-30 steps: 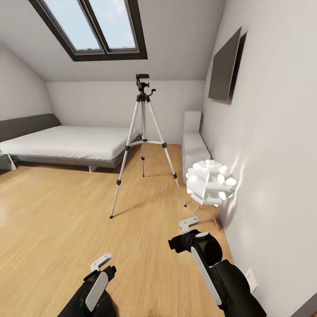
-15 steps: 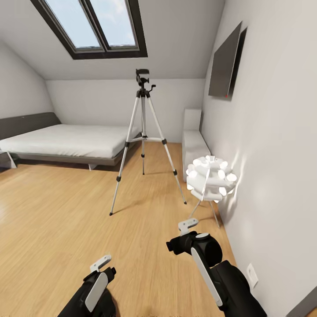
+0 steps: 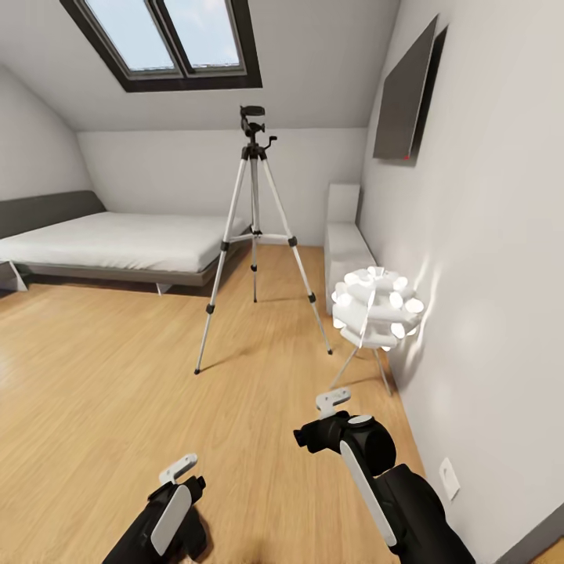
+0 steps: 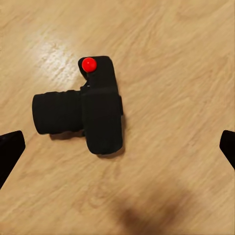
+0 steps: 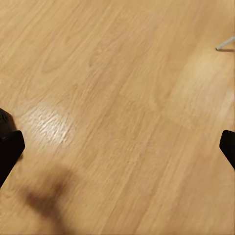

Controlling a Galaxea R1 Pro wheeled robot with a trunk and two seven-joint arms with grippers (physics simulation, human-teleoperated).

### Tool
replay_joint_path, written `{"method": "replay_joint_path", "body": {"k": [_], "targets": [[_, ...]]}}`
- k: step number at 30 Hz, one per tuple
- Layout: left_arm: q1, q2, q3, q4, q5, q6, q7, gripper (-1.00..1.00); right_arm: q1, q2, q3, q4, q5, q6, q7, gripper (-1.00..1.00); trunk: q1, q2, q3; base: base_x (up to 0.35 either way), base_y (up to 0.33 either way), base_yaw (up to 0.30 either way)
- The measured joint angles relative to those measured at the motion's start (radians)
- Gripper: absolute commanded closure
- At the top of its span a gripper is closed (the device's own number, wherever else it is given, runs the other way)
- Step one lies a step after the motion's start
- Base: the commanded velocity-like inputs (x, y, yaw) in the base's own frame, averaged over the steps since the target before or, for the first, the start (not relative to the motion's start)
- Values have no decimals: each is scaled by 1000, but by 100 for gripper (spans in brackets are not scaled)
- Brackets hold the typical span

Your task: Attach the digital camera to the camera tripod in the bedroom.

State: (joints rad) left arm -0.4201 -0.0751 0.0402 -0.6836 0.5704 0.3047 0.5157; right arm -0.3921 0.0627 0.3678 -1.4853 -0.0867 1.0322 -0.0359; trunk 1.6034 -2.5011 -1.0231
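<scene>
Floorboards of the bedroom carry one digital camera lying under the left gripper, one camera tripod on three legs near the bed, and both grippers, right gripper included, with jaws spread, grasping nothing.

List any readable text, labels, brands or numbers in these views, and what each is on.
None readable.
digital camera: plain matte black with a red dot, no lettering.
camera tripod: no markings legible at this size.
TV: dark screen, a small red light at its lower corner, no logo visible.
wall socket: blank.
</scene>
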Motion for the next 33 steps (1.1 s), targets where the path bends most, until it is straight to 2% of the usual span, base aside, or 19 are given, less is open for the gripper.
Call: {"method": "replay_joint_path", "body": {"k": [15, 21, 33], "targets": [[-3, 4, 2, -3, -3, 0, 1, -100, -2, 1, -4, -40, 1, 11, 2, -100, 7, -4, -58, 0, 0, 0], [-36, 19, 3, -4, -3, 1, 0, -100, -8, 6, -1, -56, 6, 11, 1, -100, 9, -5, -81, 0, 0, 0], [-62, 24, 5, -13, -7, -1, 5, -100, -9, 8, 1, -60, 9, 11, 1, -100, 15, -8, -128, 0, 0, 0]]}}
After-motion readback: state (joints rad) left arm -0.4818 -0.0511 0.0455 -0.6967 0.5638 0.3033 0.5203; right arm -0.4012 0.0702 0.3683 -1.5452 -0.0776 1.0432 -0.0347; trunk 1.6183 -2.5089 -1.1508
